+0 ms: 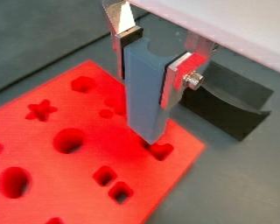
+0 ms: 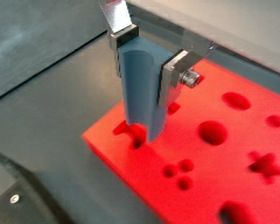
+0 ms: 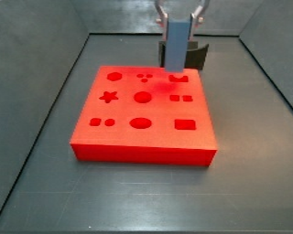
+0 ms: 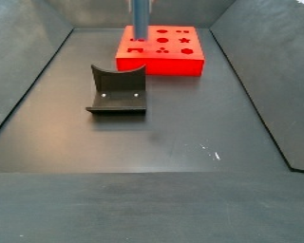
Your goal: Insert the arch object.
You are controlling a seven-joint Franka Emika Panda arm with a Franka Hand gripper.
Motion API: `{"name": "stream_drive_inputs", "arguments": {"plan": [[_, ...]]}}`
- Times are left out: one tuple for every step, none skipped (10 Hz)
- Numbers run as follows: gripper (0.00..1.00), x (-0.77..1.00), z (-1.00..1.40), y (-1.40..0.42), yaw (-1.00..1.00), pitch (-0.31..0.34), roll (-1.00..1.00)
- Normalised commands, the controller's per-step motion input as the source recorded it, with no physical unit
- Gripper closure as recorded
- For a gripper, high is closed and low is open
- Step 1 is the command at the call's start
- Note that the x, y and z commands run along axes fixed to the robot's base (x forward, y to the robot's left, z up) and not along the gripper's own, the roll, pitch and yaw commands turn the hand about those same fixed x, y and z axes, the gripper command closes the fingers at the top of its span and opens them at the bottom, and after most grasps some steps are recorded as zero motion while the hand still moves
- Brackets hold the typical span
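My gripper point(image 1: 150, 55) is shut on the arch object point(image 1: 145, 92), a tall narrow steel-blue slab held upright between the silver fingers. It shows in both wrist views point(image 2: 143, 87) and both side views point(image 3: 176, 44) point(image 4: 138, 19). Its lower end sits at an arch-shaped hole point(image 2: 136, 133) near a corner of the red board point(image 1: 73, 171). The red board point(image 3: 143, 128) carries several cut-out shapes: star, circles, squares, ovals. I cannot tell whether the slab's end is inside the hole or just above it.
The fixture point(image 4: 117, 92), a dark bracket with a curved notch, stands on the grey floor in front of the board in a side view; it also shows behind the board point(image 3: 196, 57) and in a wrist view point(image 1: 230, 101). Sloped grey walls point(image 3: 39, 91) enclose the floor.
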Motion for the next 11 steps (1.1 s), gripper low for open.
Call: {"name": "stream_drive_inputs", "arguments": {"plan": [[1.00, 0.16, -0.21, 0.00, -0.01, 0.000, 0.03], [1.00, 0.00, -0.18, -0.01, 0.00, -0.033, 0.00], [1.00, 0.00, -0.06, -0.05, 0.02, -0.029, 0.00], [1.00, 0.09, -0.16, 0.00, 0.00, -0.026, 0.01], [1.00, 0.00, -0.18, 0.00, 0.00, -0.020, 0.01], [1.00, -0.03, -0.11, 0.00, -0.02, 0.000, 0.00], [1.00, 0.00, -0.09, 0.00, 0.00, -0.003, 0.02], [1.00, 0.00, -0.11, 0.00, 0.00, -0.007, 0.02], [1.00, 0.04, -0.10, 0.00, 0.00, 0.000, 0.01], [1.00, 0.15, -0.10, 0.05, 0.00, 0.000, 0.03], [1.00, 0.22, -0.11, 0.07, 0.06, 0.000, 0.04]]}}
